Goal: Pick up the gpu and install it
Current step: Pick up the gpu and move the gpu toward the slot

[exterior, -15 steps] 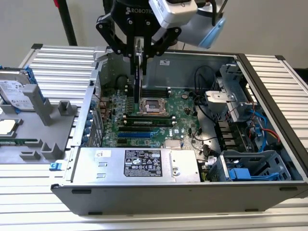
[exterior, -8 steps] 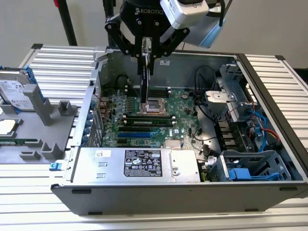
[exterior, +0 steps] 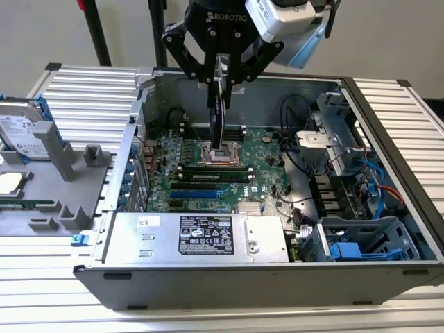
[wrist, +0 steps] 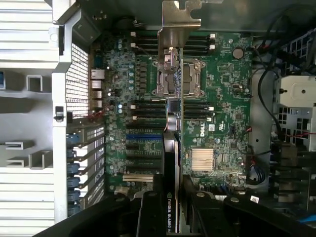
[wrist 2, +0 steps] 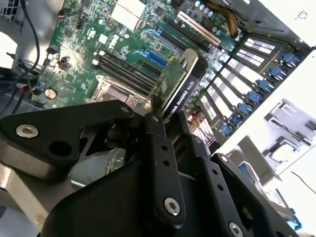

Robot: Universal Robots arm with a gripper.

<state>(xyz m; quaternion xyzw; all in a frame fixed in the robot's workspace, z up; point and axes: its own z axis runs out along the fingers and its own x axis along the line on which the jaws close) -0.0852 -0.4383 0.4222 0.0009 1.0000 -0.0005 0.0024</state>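
Gpu [exterior: 217,121] hung edge-down in the upper centre of the exterior view, the gripper [exterior: 220,82] clamped on its top edge, over the motherboard [exterior: 208,166] inside the open case [exterior: 243,284]. I judged the pick-up done and the install not yet done. Seating it would call for lining its lower edge up with an expansion slot [wrist: 143,136] and its bracket [wrist: 180,19] with the rear openings [wrist: 84,163].
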